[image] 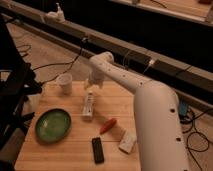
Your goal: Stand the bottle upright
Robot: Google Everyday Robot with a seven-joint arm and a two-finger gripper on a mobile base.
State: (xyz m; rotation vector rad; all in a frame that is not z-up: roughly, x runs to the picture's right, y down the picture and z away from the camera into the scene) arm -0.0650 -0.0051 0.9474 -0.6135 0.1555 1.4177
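Hovering tool (pixel 90 84) above one lying bottle (pixel 88 105)

Wooden table (pixel 65 152), lying bottle (pixel 88 105), cup (pixel 64 83), green plate (pixel 52 125), red item (pixel 107 125), remote (pixel 98 149), block (pixel 128 142)

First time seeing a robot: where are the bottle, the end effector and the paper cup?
bottle (pixel 88 106): camera view, middle of its body.
end effector (pixel 91 85): camera view, between its fingertips, near the bottle's far end.
paper cup (pixel 65 85): camera view, its side wall.

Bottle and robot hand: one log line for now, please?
bottle: lying on table | gripper: open, over bottle's far end | upright: not yet
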